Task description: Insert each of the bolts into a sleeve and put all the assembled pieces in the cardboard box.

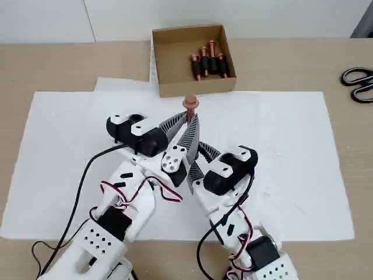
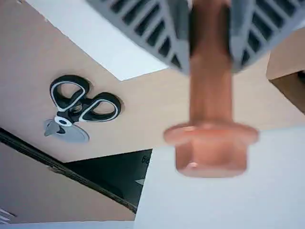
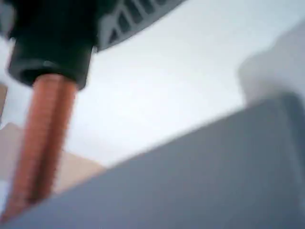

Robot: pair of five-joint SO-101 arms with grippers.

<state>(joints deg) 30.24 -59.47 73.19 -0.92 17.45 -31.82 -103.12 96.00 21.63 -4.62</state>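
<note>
At the near table [image 1: 35, 64] edge the left arm [image 1: 99, 239] and right arm [image 1: 268, 268] came up from the bottom of the high view; both leaned in over a white sheet [image 1: 70, 151] covering most of the tabletop, and their ends met near its middle. Right gripper [image 1: 198, 160] sat nearest, angled in toward the other one; could not tell whether it was clamped or loose. In its wrist view a black sleeve [image 3: 52, 43] hung close to the lens, touching a grey ribbed part; a copper threaded shank ran out of the sleeve's end and passed behind a grey slab. Left gripper [image 1: 187, 123] lay just beyond, pointing at the box [image 1: 175, 58], closed narrow on the bolt [image 1: 190, 105]; ribbed grey fingers [image 2: 138, 28] pinched the shank from both sides; the flanged hex head stuck out past the tips, just short of the box's front wall and apart from it. Sleeve itself was hidden under the two grippers in the high view. Box stood open-topped at the sheet's far edge; four pieces [image 1: 210, 61] lay side by side inside it, toward its right side in the high view, black sleeves with copper showing at the ends; the other half showed bare cardboard floor. Black-handled scissors [image 2: 85, 102] lay flat on bare table at the right edge of the high view, off the sheet, well apart from the box.
</note>
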